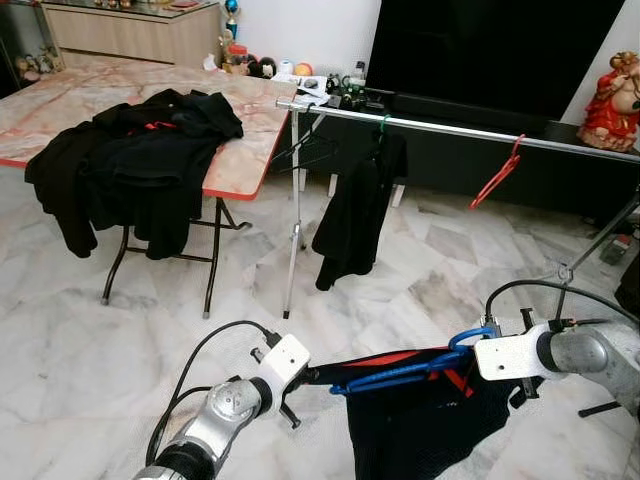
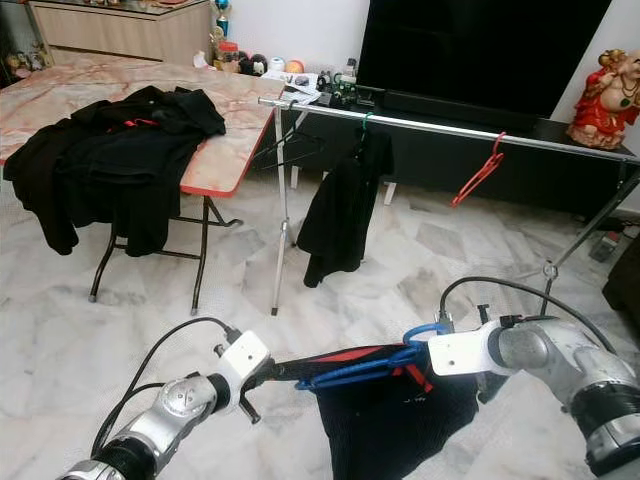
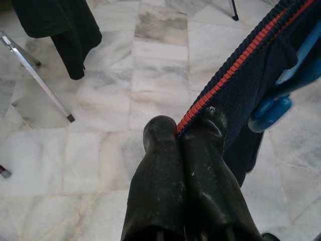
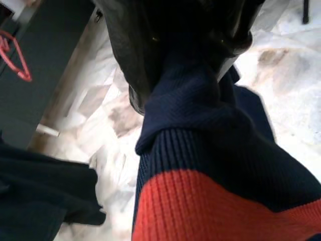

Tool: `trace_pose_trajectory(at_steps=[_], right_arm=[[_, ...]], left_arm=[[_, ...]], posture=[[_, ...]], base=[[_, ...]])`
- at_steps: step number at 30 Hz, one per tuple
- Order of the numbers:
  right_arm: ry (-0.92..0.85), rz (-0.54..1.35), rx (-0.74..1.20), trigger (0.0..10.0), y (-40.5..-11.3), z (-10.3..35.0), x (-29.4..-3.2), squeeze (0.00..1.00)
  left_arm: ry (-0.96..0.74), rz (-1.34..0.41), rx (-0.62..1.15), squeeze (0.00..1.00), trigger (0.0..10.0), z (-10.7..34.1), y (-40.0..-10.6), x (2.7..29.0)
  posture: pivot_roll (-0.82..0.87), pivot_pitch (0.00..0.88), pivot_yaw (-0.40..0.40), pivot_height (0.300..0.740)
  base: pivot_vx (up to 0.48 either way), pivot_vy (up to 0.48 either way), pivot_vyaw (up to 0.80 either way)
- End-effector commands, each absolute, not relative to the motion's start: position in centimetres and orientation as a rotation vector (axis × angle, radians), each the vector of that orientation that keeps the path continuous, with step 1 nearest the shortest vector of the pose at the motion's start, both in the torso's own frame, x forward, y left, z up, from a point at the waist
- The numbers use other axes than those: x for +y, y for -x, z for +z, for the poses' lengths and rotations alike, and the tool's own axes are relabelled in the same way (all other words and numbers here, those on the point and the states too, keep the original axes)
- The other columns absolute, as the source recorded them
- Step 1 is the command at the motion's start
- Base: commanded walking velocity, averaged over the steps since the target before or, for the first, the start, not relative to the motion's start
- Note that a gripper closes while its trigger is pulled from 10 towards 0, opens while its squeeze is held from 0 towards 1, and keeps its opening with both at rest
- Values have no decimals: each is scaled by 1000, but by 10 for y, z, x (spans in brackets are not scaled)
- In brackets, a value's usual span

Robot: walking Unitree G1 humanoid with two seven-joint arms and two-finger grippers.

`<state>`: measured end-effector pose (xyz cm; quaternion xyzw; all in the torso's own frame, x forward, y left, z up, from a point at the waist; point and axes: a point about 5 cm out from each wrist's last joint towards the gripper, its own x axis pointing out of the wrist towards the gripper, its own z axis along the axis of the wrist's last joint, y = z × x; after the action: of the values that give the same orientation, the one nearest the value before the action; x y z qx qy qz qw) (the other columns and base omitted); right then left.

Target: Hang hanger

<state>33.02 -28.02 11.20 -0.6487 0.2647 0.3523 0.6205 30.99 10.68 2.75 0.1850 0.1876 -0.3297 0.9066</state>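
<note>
Between the robot and the silver clothes rail [image 1: 450,127] lies open marble floor [image 1: 420,290], glossy grey-white tiles. The rail is a thin metal tube on a slim upright pole [image 1: 293,220]; near its left end hang a black wire hanger [image 1: 305,150] and a limp black garment [image 1: 355,215], and further right a red hanger [image 1: 497,175] hangs tilted. Left of the rail stands a folding table [image 1: 240,150] with a pink marbled top and red edge, black clothes [image 1: 135,165] heaped on it and spilling over its near edge. Behind the rail: a dark TV unit [image 1: 480,160] and a red figurine [image 1: 612,95].

The blue hanger [image 1: 400,372], smooth plastic, is low in front of the robot, carrying a dark navy ribbed knit garment [image 1: 420,425] with red trim. Left gripper [image 3: 184,131]: fingers pressed together, pinching the garment's red-edged hem beside the hanger's end. Right gripper [image 4: 185,45]: glossy black fingers clamped over navy knit at the hanger's hook end; the hook loop shows just beside its white wrist block [image 1: 508,358].
</note>
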Motion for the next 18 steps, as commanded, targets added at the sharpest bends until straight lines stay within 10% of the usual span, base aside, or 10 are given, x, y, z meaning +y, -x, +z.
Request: trace_pose_trajectory(at_steps=[1,13,18], right_arm=[[1517,524,874,0,-313,126,-348,0],[1606,330,831,0,-322,123,-345,0],[1250,430,730,0,-326,100,-310,0]], left_arm=[[-478,-427,647,0,0,-6,-286,190],[-488,-441,652,0,0,-7,-286,190],[-502,-464,637,0,0,-5,-286,193]], posture=[[-17,0,-104,740],[-12,3,-101,740],[-2,5,-101,740]], base=[[0,0,0],[0,0,0],[0,0,0]])
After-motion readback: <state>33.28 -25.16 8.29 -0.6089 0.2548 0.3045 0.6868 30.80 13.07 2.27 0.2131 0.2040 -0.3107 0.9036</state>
